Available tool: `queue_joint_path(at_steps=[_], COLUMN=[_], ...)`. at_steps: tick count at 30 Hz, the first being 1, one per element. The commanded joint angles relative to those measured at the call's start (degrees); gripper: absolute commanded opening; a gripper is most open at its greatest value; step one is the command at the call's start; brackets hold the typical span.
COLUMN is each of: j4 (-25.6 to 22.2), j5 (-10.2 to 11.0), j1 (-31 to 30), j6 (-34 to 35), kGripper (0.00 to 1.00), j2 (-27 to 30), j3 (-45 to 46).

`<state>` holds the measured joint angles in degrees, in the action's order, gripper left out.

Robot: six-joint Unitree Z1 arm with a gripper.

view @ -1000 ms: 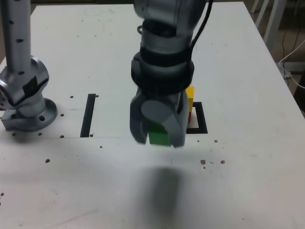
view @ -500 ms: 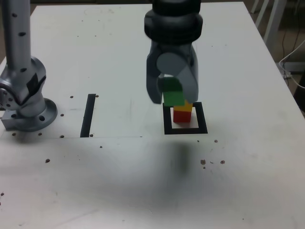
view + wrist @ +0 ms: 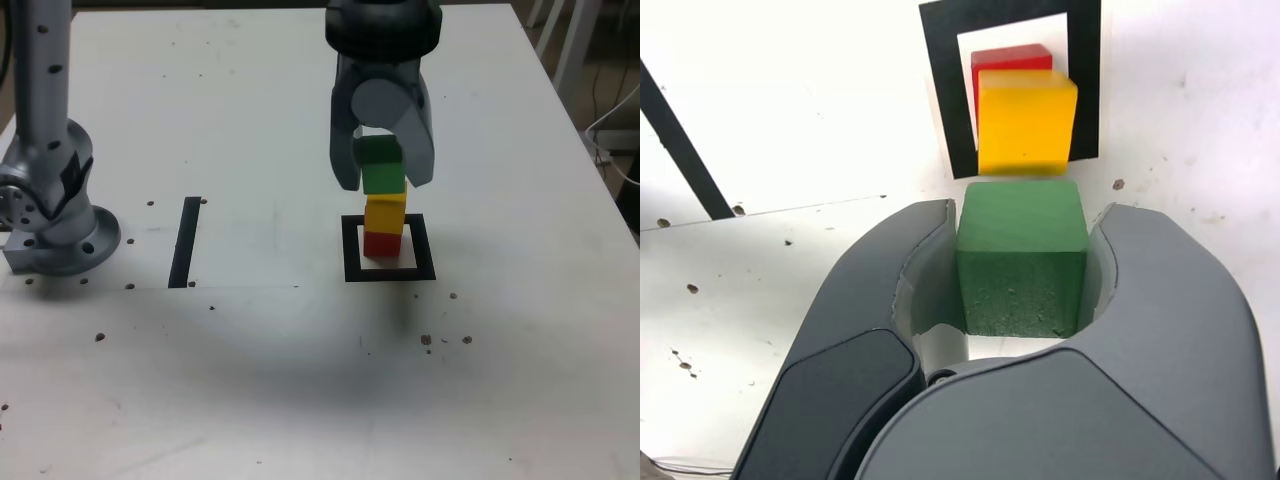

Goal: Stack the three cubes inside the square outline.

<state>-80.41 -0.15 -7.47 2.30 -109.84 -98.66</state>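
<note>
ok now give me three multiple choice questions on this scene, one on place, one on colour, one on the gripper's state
1. Where is the red cube?
A) on the black strip
B) inside the square outline
C) beside the arm's base

2. Which colour is the cube directly on the red one?
A) yellow
B) green
C) blue

3. How are the jaws?
A) open and empty
B) closed on the yellow cube
C) closed on the green cube

Key:
1 B: the red cube sits within the square outline.
2 A: the yellow cube rests on it.
3 C: both jaws flank and grip the green cube.
</note>
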Motion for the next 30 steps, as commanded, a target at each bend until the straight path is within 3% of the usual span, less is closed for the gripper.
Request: queue_joint_path(at_steps=[1, 30], j4=[-0.1, -0.1], j5=[-0.3, -1.9], j1=[0.6, 4.6], j6=[-0.7, -6.4], kGripper=[0.33, 0.33], j2=[-0.7, -3.6], j3=[-0.5, -0.7])
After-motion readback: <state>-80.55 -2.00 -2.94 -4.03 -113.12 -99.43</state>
